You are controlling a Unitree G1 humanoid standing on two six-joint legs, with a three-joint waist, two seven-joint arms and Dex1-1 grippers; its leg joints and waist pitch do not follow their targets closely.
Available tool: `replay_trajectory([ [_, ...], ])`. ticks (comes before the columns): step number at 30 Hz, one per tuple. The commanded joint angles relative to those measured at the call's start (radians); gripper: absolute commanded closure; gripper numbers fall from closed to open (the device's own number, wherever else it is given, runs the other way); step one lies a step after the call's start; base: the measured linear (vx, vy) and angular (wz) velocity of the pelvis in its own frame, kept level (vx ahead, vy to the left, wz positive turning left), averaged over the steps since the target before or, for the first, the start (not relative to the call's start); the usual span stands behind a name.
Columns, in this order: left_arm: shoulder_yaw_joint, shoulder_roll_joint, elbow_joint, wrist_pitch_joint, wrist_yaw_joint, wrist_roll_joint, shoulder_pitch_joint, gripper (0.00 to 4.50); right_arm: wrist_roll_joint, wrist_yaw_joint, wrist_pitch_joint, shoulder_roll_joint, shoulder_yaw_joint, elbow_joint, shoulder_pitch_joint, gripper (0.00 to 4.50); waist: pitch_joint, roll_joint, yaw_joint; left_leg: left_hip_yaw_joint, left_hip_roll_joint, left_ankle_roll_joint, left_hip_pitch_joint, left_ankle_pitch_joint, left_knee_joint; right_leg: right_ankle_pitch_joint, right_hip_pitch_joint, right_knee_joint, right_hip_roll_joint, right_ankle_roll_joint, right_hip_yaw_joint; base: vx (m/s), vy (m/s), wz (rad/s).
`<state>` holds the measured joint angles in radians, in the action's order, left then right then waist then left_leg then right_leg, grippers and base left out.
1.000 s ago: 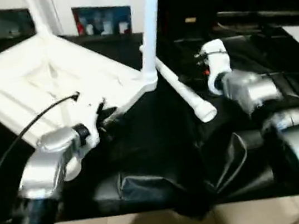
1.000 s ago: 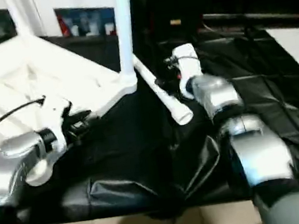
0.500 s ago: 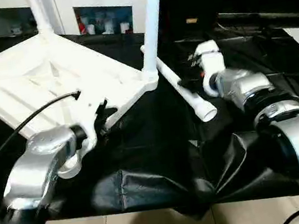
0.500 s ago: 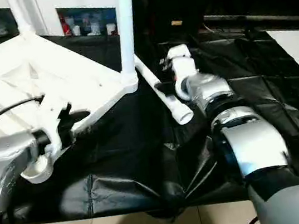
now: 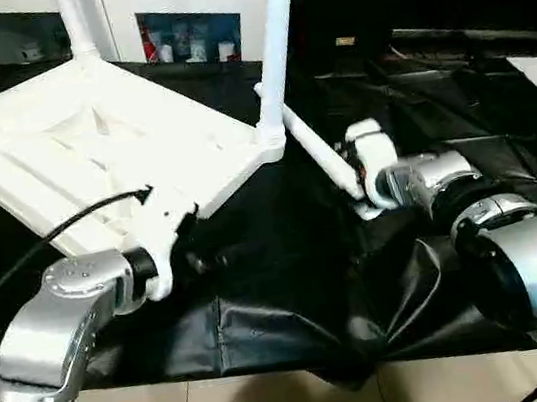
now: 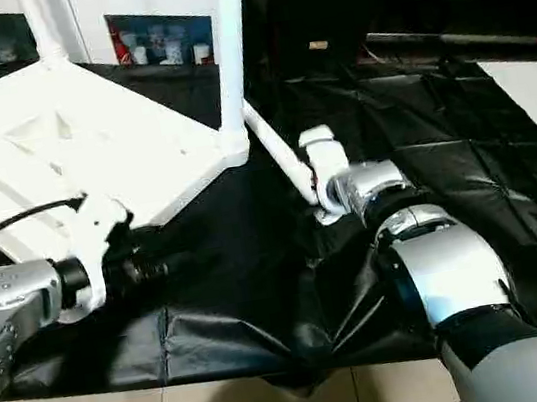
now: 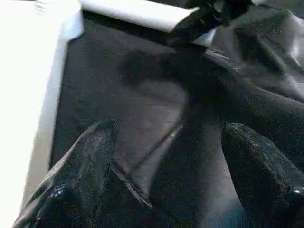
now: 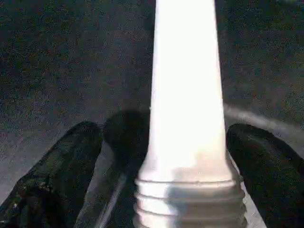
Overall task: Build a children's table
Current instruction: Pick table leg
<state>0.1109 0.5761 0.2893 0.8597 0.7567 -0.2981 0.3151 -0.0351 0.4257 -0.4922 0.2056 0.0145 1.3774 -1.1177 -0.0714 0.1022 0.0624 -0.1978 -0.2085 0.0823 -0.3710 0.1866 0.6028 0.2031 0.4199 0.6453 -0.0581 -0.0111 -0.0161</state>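
Note:
The children's table top [image 5: 87, 137] lies upside down at the back left, ribbed side up. Two of its legs stand upright in corner sockets, one at the near right corner [image 5: 273, 43] and one at the far corner [image 5: 75, 23]. A loose leg [image 5: 308, 142] lies on the black cloth, threaded end toward me. My right gripper [image 8: 166, 142] is open and straddles that threaded end, with a finger [image 8: 57, 175] on either side. My left gripper [image 7: 168, 161] is open over bare cloth, just in front of the top's near edge [image 7: 45, 109], holding nothing.
Wrinkled black cloth [image 5: 298, 328] covers the work table down to its front edge. A flat white board [image 6: 534, 85] lies at the far right. White cabinets with a shelf of small items [image 5: 188, 36] stand behind. A black cable [image 5: 51, 233] runs from my left wrist.
My left gripper has opened wider and drawn back from the table top's near edge. My right gripper has come down over the loose leg at its threaded end. The camera has hardly shifted.

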Motion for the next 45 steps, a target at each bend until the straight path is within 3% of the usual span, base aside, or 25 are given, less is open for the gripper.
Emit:
replay_trajectory([
  [1, 0.018, 0.001, 0.022, 0.018, 0.007, -0.014, -0.004, 0.65, -0.010, 0.012, -0.029, 0.017, 0.003, 0.006, 0.010, 0.00, 0.072, -0.015, 0.006, 0.004, -0.016, 0.036, 0.012, 0.122, -0.063, 0.073, -0.052, -0.060, -0.057, -0.203, 0.030, 0.000, 0.000, 0.00],
  [9, 0.029, 0.019, 0.043, 0.055, 0.023, -0.028, 0.007, 0.63, -0.044, 0.079, -0.073, 0.039, -0.025, 0.004, 0.022, 0.55, 0.075, -0.010, 0.007, 0.005, -0.014, 0.036, 0.009, 0.088, -0.060, 0.049, -0.054, -0.056, -0.056, -0.202, 0.028, 0.000, 0.000, 0.00],
  [14, 0.038, 0.014, 0.011, 0.022, 0.009, -0.010, 0.027, 0.63, -0.051, 0.087, -0.078, 0.046, -0.023, 0.001, 0.036, 0.91, 0.076, -0.005, 0.008, 0.004, -0.014, 0.028, 0.010, 0.075, -0.059, 0.028, -0.054, -0.054, -0.055, -0.208, 0.027, 0.000, 0.000, 0.00],
  [22, 0.033, -0.014, -0.047, -0.035, -0.028, 0.020, 0.044, 0.63, -0.005, 0.045, -0.072, 0.050, 0.046, -0.008, 0.068, 1.65, 0.077, -0.011, 0.010, 0.005, -0.014, 0.037, 0.013, 0.091, -0.059, 0.030, -0.054, -0.054, -0.055, -0.205, 0.028, 0.000, 0.000, 0.00],
  [25, -0.004, -0.062, -0.097, -0.081, -0.098, 0.040, 0.060, 0.63, 0.038, 0.039, -0.073, 0.048, 0.090, -0.012, 0.088, 1.72, 0.080, -0.017, 0.013, 0.005, -0.013, 0.039, 0.014, 0.091, -0.058, 0.000, -0.057, -0.054, -0.052, -0.212, 0.028, 0.000, 0.000, 0.00],
  [26, -0.004, -0.062, -0.097, -0.081, -0.098, 0.040, 0.060, 0.63, 0.038, 0.039, -0.073, 0.048, 0.090, -0.012, 0.088, 1.73, 0.082, -0.014, 0.014, 0.005, -0.013, 0.037, 0.014, 0.090, -0.058, -0.003, -0.058, -0.054, -0.053, -0.211, 0.027, 0.000, 0.000, 0.00],
  [27, -0.003, -0.067, -0.114, -0.113, -0.104, 0.050, 0.067, 0.63, 0.051, 0.040, -0.073, 0.045, 0.103, -0.015, 0.098, 1.74, 0.081, -0.024, 0.017, 0.007, -0.013, 0.037, 0.016, 0.099, -0.058, 0.003, -0.056, -0.054, -0.053, -0.211, 0.027, 0.000, 0.000, 0.00],
  [31, -0.015, -0.102, -0.137, -0.140, -0.132, 0.047, 0.081, 0.47, 0.065, 0.033, -0.063, 0.040, 0.124, -0.021, 0.117, 1.75, 0.082, -0.023, 0.017, 0.006, -0.014, 0.044, 0.017, 0.115, -0.059, 0.008, -0.056, -0.056, -0.053, -0.218, 0.026, 0.000, 0.000, 0.00],
  [34, -0.040, -0.166, -0.156, -0.173, -0.175, 0.033, 0.098, 0.27, 0.113, -0.038, -0.009, 0.036, 0.185, -0.036, 0.139, 1.75, 0.080, -0.024, 0.020, 0.008, -0.015, 0.055, 0.020, 0.151, -0.060, 0.046, -0.055, -0.060, -0.055, -0.215, 0.025, 0.000, 0.000, 0.00],
  [35, -0.061, -0.214, -0.168, -0.174, -0.218, 0.027, 0.109, 0.17, 0.147, -0.098, 0.061, 0.032, 0.230, -0.055, 0.152, 1.75, 0.080, -0.025, 0.021, 0.008, -0.016, 0.061, 0.021, 0.161, -0.060, 0.052, -0.054, -0.062, -0.057, -0.212, 0.025, 0.000, 0.000, 0.00],
  [38, -0.082, -0.264, -0.184, -0.160, -0.280, 0.023, 0.118, 0.07, 0.191, -0.130, 0.181, 0.026, 0.279, -0.098, 0.181, 1.75, 0.082, -0.022, 0.025, 0.007, -0.015, 0.058, 0.021, 0.177, -0.059, 0.062, -0.053, -0.064, -0.055, -0.199, 0.025, 0.000, 0.000, 0.00],
  [39, -0.117, -0.317, -0.197, -0.199, -0.346, 0.018, 0.112, 0.00, 0.237, -0.102, 0.266, 0.014, 0.322, -0.162, 0.219, 1.76, 0.084, -0.031, 0.024, 0.007, -0.013, 0.048, 0.018, 0.165, -0.058, 0.041, -0.056, -0.063, -0.055, -0.199, 0.025, 0.000, 0.000, 0.00],
  [40, -0.117, -0.317, -0.197, -0.199, -0.346, 0.018, 0.112, 0.00, 0.237, -0.102, 0.266, 0.014, 0.322, -0.162, 0.219, 1.76, 0.083, -0.026, 0.025, 0.006, -0.014, 0.039, 0.016, 0.163, -0.058, 0.028, -0.058, -0.066, -0.055, -0.195, 0.026, 0.000, 0.000, 0.00],
  [41, -0.105, -0.322, -0.197, -0.196, -0.354, 0.028, 0.109, 0.00, 0.253, -0.083, 0.303, 0.004, 0.336, -0.206, 0.246, 1.76, 0.085, -0.022, 0.024, 0.007, -0.014, 0.033, 0.016, 0.152, -0.056, 0.018, -0.059, -0.063, -0.054, -0.197, 0.026, 0.000, 0.000, 0.00],
  [42, -0.110, -0.353, -0.198, -0.158, -0.370, 0.009, 0.110, 0.00, 0.272, -0.079, 0.369, -0.023, 0.358, -0.317, 0.317, 1.76, 0.086, -0.034, 0.026, 0.008, -0.014, 0.010, 0.013, 0.117, -0.054, -0.022, -0.059, -0.057, -0.054, -0.199, 0.026, 0.000, 0.000, 0.00],
  [43, -0.124, -0.373, -0.200, -0.133, -0.377, -0.012, 0.112, 0.00, 0.274, -0.093, 0.387, -0.035, 0.363, -0.361, 0.347, 1.76, 0.085, -0.030, 0.026, 0.007, -0.013, 0.003, 0.013, 0.107, -0.056, -0.034, -0.061, -0.060, -0.053, -0.198, 0.025, 0.000, 0.000, 0.00],
  [45, -0.168, -0.452, -0.228, -0.257, -0.456, -0.016, 0.119, 0.00, 0.272, -0.096, 0.429, -0.087, 0.355, -0.546, 0.460, 1.76, 0.085, -0.038, 0.028, 0.008, -0.010, -0.010, 0.013, 0.079, -0.055, -0.071, -0.063, -0.061, -0.048, -0.203, 0.026, 0.000, 0.000, 0.00],
])
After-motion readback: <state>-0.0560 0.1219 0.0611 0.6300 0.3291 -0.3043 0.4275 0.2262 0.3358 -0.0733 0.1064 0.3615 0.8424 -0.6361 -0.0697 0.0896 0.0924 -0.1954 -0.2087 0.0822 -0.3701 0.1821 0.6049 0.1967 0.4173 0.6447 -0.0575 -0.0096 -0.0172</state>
